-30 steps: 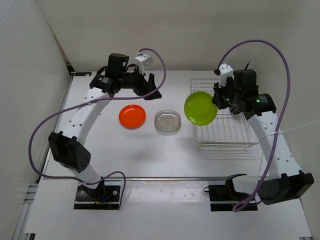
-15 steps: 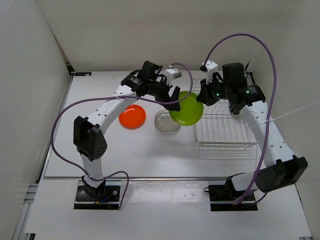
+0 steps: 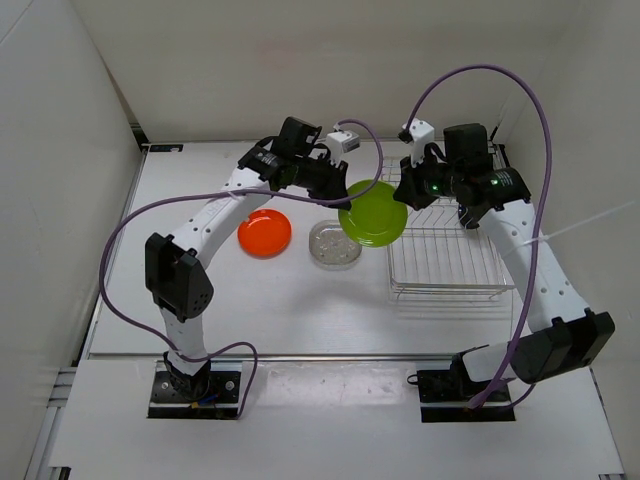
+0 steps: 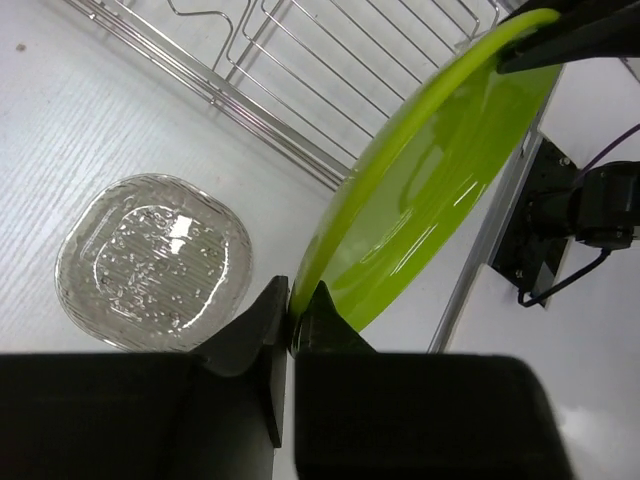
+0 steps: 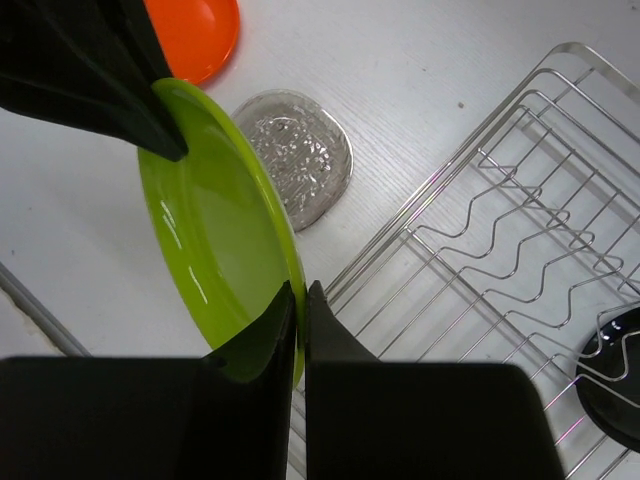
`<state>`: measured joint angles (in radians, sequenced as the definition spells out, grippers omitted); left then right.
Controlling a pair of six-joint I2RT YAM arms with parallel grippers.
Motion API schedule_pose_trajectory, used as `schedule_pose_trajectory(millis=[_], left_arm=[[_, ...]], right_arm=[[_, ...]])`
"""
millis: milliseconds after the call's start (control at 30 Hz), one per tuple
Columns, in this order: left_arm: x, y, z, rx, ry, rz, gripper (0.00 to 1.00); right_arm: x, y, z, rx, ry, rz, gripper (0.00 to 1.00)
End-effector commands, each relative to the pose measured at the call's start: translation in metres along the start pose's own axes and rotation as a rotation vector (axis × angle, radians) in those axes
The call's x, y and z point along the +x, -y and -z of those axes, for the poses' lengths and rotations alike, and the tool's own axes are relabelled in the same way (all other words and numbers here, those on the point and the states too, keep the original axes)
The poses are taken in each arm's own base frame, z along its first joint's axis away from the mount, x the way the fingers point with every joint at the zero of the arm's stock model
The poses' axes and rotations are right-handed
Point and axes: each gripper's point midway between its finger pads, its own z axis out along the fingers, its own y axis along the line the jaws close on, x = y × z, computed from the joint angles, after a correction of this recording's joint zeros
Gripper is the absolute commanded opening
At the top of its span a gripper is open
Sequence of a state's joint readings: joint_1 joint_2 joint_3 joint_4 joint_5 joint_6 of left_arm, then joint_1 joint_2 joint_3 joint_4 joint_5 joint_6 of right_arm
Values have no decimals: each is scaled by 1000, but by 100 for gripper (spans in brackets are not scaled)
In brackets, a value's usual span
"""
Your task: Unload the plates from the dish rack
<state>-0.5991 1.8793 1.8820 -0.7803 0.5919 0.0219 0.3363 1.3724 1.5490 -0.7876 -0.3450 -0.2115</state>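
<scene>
Top external: left tool (image 3: 345, 192) and right tool (image 3: 404, 197) both clamp opposite rims of lime green plate (image 3: 373, 214), tilted above tabletop (image 3: 300, 300), between clear plate (image 3: 334, 245) and dish rack (image 3: 450, 262).

we hold the raised plate (image 3: 372, 213) between our left gripper (image 4: 292, 312) and right gripper (image 5: 301, 300), above the table (image 3: 300, 300) at the dish rack's (image 3: 445, 265) left edge. the middle plate (image 3: 335, 244) lies just left of it, the leftmost plate (image 3: 265, 233) beyond; the fourth plate (image 5: 620, 380) sits in the rack.
</scene>
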Motion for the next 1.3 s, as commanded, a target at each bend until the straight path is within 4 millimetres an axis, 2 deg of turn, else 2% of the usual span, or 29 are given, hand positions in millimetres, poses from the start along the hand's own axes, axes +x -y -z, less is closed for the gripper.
schedule_pose_trajectory(millis=[0, 67, 133, 167, 267, 333, 367, 433, 533, 567, 600, 633, 700, 733, 800, 833, 933, 1000, 1267], left_arm=[[-24, 3, 20, -49, 70, -39, 11], [-22, 0, 21, -68, 68, -37, 11], [-22, 0, 26, -85, 78, -43, 11], [-14, -6, 22, -105, 57, -29, 11], [-9, -5, 30, -127, 67, -45, 11], [-9, -9, 39, -178, 80, -51, 11], [0, -13, 39, -199, 61, -53, 11], [15, -22, 46, -268, 51, -61, 11], [37, -56, 68, -377, 46, -24, 11], [41, -61, 80, -399, 61, -12, 11], [61, -72, 81, -405, 35, 23, 11], [69, -89, 95, -440, 42, 64, 11], [90, -104, 102, -449, 11, 114, 11], [97, -121, 114, -468, 17, 149, 11], [113, -129, 120, -447, 12, 194, 11], [118, -142, 127, -452, 18, 222, 11], [135, -159, 126, -424, -10, 261, 11], [147, -178, 126, -431, -26, 303, 11], [149, -224, 127, -404, 5, 370, 11]], right_arm=[[-26, -11, 5, -41, 78, 15, 0], [-26, -12, 4, -40, 76, 20, 2], [-20, -11, -1, -43, 58, 12, 22], [-20, -11, -1, -43, 58, 12, 26], [-20, -12, -1, -43, 58, 2, 26], [-18, -8, -5, -32, 47, -2, 64], [-18, -6, -4, -18, 44, -11, 76], [-14, 1, -3, 31, 36, -12, 84], [-12, 11, 4, 101, 49, 5, 96], [-12, 14, 6, 124, 58, 18, 100], [-8, 18, 12, 163, 54, 18, 100], [-8, 21, 14, 182, 60, 34, 100], [-5, 24, 21, 216, 69, 48, 100], [-2, 25, 24, 232, 67, 48, 100], [-4, 30, 31, 273, 88, 64, 100], [0, 32, 30, 280, 76, 74, 100], [5, 32, 34, 293, 73, 82, 100], [7, 31, 35, 293, 74, 82, 100], [15, 31, 34, 292, 63, 98, 100]])
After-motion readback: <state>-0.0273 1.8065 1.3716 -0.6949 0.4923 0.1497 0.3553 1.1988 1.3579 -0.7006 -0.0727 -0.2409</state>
